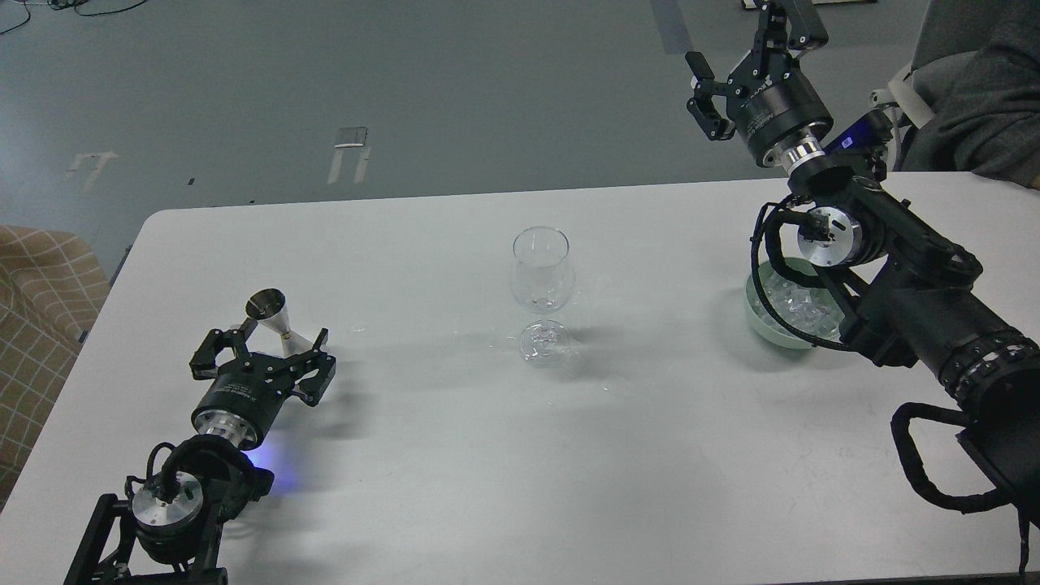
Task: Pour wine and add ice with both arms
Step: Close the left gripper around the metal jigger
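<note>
Left gripper (268, 345) lies low on the table (455, 455), fingers spread apart around one steel jigger (275, 317). Right gripper (751, 49) hangs raised past the far edge, fingers apart, empty. One glass (542, 288) stands mid-table. Ice (792, 305), many cubes, fills one green bowl (760, 321) under the right arm

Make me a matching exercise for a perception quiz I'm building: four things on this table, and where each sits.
1. wine glass
2. metal jigger
3. green bowl of ice
4. right gripper

a. raised beyond the table's far edge
b. table's middle
c. between the left gripper's fingers
d. under the right arm

Pairs: 1-b, 2-c, 3-d, 4-a
</note>
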Motion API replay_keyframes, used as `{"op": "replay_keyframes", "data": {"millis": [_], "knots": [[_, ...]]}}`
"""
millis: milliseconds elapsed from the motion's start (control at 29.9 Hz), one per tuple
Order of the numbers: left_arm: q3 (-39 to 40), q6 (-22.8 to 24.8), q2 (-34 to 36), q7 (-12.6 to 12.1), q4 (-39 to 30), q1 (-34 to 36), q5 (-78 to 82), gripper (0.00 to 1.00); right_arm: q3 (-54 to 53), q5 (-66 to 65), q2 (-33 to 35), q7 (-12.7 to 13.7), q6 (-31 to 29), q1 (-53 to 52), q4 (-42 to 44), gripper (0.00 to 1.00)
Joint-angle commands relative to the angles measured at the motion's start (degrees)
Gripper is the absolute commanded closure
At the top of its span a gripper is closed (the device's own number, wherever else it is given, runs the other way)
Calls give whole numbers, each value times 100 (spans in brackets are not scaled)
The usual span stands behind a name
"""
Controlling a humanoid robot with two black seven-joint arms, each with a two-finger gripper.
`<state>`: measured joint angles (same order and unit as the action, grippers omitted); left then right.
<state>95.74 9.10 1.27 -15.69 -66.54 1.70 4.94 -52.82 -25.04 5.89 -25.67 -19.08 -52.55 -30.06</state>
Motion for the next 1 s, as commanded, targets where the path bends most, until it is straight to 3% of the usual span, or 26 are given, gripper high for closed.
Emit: {"op": "replay_keyframes", "data": {"millis": [0, 134, 301, 368, 501, 602, 802, 835, 902, 936, 969], "knots": [[-12, 31, 5, 109, 246, 182, 60, 6, -9, -1, -9, 1, 1, 43, -9, 0], [-12, 31, 14, 118, 466, 366, 60, 9, -9, -1, 0, -8, 1, 70, -9, 0], [-12, 31, 119, 171, 703, 481, 60, 19, -9, -1, 0, 1, 1, 70, -9, 0], [-12, 22, 128, 224, 782, 481, 60, 34, 0, -1, 0, 1, 1, 70, -9, 0], [-3, 40, 137, 250, 818, 472, 34, 41, 0, -1, -9, -8, 1, 105, -9, 0], [6, 75, 137, 242, 818, 463, 25, 55, 8, -1, -9, -8, 1, 105, -9, 0], [-12, 101, 128, 242, 818, 507, 25, 69, 9, -1, -9, 1, 1, 105, -9, 0], [-20, 101, 128, 242, 818, 507, 34, 76, 9, -1, -9, -8, 1, 105, -9, 0], [-3, 110, 128, 241, 818, 499, 34, 78, 8, -1, -9, 1, 1, 105, -9, 0], [6, 110, 119, 242, 809, 490, 34, 82, 0, -1, -9, -8, 1, 105, -9, 0], [15, 136, 119, 242, 809, 481, 25, 92, 0, -1, -9, 1, 1, 105, -9, 0]]}}
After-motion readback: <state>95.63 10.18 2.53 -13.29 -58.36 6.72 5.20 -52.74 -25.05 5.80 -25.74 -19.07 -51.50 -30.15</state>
